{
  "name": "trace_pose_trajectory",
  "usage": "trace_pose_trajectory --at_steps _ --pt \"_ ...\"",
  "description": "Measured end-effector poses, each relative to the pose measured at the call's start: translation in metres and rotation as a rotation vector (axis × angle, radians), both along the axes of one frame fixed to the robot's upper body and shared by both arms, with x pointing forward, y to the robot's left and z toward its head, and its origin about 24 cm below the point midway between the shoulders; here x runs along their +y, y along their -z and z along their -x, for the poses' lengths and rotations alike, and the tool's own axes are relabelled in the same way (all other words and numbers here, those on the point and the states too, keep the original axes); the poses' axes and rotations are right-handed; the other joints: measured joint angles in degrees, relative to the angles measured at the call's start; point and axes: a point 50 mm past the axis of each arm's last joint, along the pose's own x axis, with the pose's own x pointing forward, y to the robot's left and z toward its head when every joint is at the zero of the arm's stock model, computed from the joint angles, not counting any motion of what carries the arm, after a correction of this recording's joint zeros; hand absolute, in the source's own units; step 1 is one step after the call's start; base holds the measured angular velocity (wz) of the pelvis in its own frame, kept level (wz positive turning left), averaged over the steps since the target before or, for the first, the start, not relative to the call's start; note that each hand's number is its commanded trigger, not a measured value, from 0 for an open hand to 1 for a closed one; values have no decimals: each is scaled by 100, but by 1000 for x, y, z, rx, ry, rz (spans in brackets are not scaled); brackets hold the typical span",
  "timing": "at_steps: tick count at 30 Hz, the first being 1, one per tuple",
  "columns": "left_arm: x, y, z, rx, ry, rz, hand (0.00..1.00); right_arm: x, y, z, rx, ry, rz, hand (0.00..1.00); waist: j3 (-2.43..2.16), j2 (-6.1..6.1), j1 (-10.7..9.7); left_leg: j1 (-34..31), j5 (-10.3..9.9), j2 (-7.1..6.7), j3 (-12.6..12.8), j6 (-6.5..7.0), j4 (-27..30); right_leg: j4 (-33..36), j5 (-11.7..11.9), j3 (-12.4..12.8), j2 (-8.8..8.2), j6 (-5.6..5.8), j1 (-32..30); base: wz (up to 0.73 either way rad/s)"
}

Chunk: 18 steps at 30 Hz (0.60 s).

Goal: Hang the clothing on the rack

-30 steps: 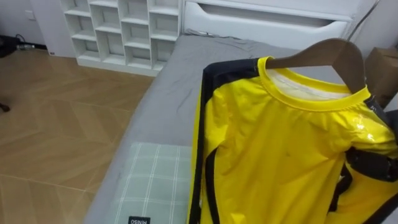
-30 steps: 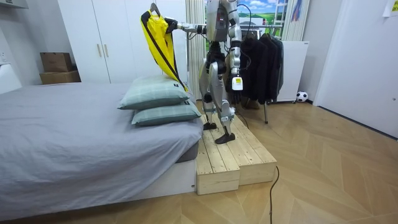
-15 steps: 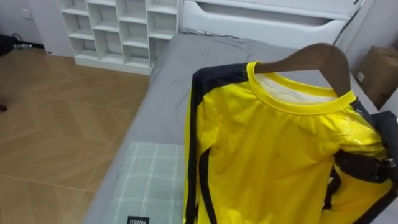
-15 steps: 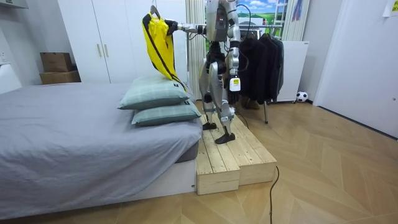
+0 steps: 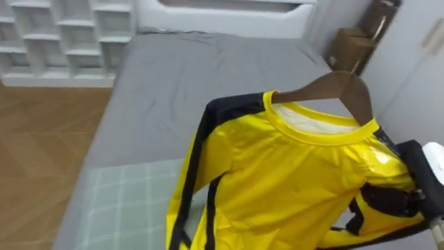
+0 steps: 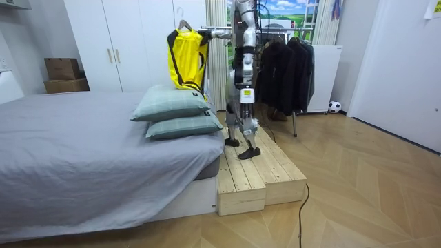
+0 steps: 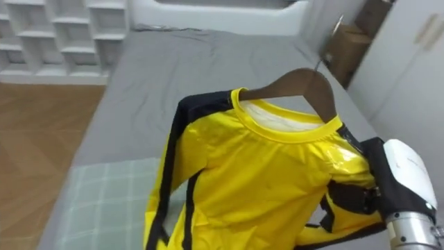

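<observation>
From the left you see the shelf (image 5: pixel 62 35), the floor (image 5: pixel 41 146) and the bed (image 5: pixel 180 69) with its pillow (image 5: pixel 118 208), then the shirt (image 5: pixel 277 180) on its hanger (image 5: pixel 340 90), held up over the bed, with the right hand (image 5: pixel 390 198) at the shirt's right edge, where you cannot tell its grip.

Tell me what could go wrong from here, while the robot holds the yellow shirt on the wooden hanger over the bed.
1. The yellow shirt with black trim sits tilted on the brown wooden hanger, held by the right hand partly under the fabric; it might slide off onto the green checked pillows.
2. The robot stands on a raised wooden platform; turning to the rack of dark clothes, it could misstep at the edge. The left hand hangs idle.
</observation>
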Motion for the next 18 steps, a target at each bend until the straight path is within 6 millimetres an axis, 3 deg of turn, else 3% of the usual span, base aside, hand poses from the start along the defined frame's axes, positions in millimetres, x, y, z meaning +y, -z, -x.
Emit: trace_pose_trajectory --at_steps 1,2,3,4,5,7,8,10,11,13,14,16,17,18 --pt "1 0 -4 -4 6 -4 0 2 1 -1 11 -12 5 100 53 64 56 92 -92 51 496 -55 105 434 -295 -798 -210 -74 -78 -146" --pt "2 0 -12 -19 13 -7 0 0 3 1 27 1 8 100 49 109 -32 232 -147 34 848 -111 115 1158 -849 -1205 -615 34 -80 -144" --pt "3 0 -19 -34 16 -17 0 -1 7 2 47 15 10 100 51 160 -10 387 -189 6 1156 -182 122 1664 -1198 -1362 -1023 88 -14 -103" --pt "4 0 -21 -42 15 -22 0 -1 9 2 57 16 14 100 47 168 0 449 -221 3 1285 -226 164 1753 -1299 -1385 -1174 156 47 -118" --pt "8 -2 -25 -58 18 -37 0 4 12 0 71 -1 17 100 35 114 -10 520 -318 42 1492 -321 368 1755 -1408 -1344 -1240 342 55 -101" --pt "11 -3 -36 -81 26 -49 0 7 18 0 100 -14 12 100 53 155 -38 505 -326 183 1487 -335 718 1601 -1366 -1164 -1005 260 18 -93" --pt "9 -2 -41 -95 31 -44 0 9 18 -2 104 -30 21 100 55 188 -37 431 -316 313 1377 -327 975 1473 -1297 -955 -827 194 2 -85" --pt "6 -1 -40 -78 34 -39 0 15 19 -4 120 -62 25 100 59 191 -102 282 -225 565 1328 -286 1620 1271 -1213 -750 -668 163 99 -69" --pt "6 -1 -37 -67 29 -42 0 16 20 -4 134 -73 23 100 53 106 -126 124 -123 714 1210 -152 2045 1222 -1207 -593 -680 166 131 -49" --pt "9 -2 -33 -46 43 -51 0 14 16 -8 128 -73 26 100 76 63 -129 -190 -191 737 895 -90 1991 1260 -1212 -335 -695 168 56 -41" --pt "8 -2 -30 -25 77 -50 0 15 13 -13 120 -79 26 100 54 56 -175 -259 -172 744 758 -89 2045 1390 -1226 -228 -673 177 -50 -45" --pt "5 -1 -25 12 103 -45 0 17 9 -20 107 -95 28 100 60 54 -167 -268 -131 749 686 -128 2380 1619 -1273 -396 -653 107 -220 -59" --pt "5 -1 -20 40 115 -46 0 21 5 -24 96 -116 34 100 44 73 -62 -298 -102 861 723 -137 2751 1598 -1350 -695 -636 -66 -213 -121" --pt "5 -1 -10 81 127 -46 0 30 0 -31 72 -151 36 100 15 64 -6 -413 31 1044 697 -130 3225 1505 -1349 -710 -558 -62 -155 -141"
